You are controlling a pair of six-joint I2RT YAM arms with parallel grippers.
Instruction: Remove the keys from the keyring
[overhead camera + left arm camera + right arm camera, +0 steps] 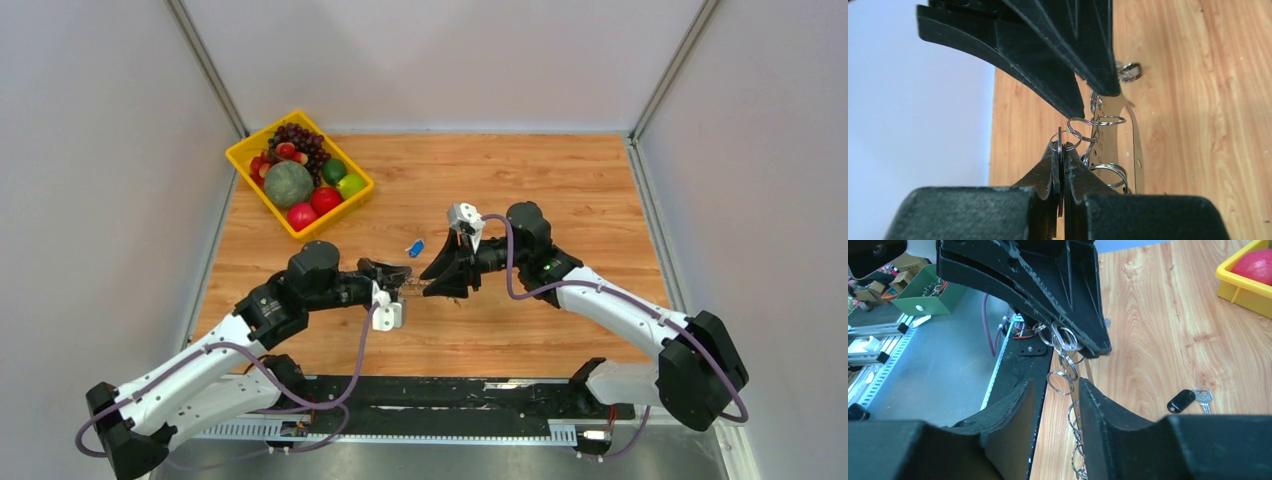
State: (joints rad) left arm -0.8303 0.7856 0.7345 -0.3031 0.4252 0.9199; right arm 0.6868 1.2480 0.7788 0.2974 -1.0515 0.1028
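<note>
Now my left gripper point(1063, 150) clenches a key point(1060, 136) edge-on, right gripper point(1055, 381) gapes around the keyring point(1107, 120); a tug could slip the key.

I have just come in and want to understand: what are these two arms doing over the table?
Two arms meet above the wooden table over a chain of small metal rings. The left gripper has its jaws shut on one end of it; the right gripper has its jaws open around rings further along. One key with a black tag lies loose on the table.
</note>
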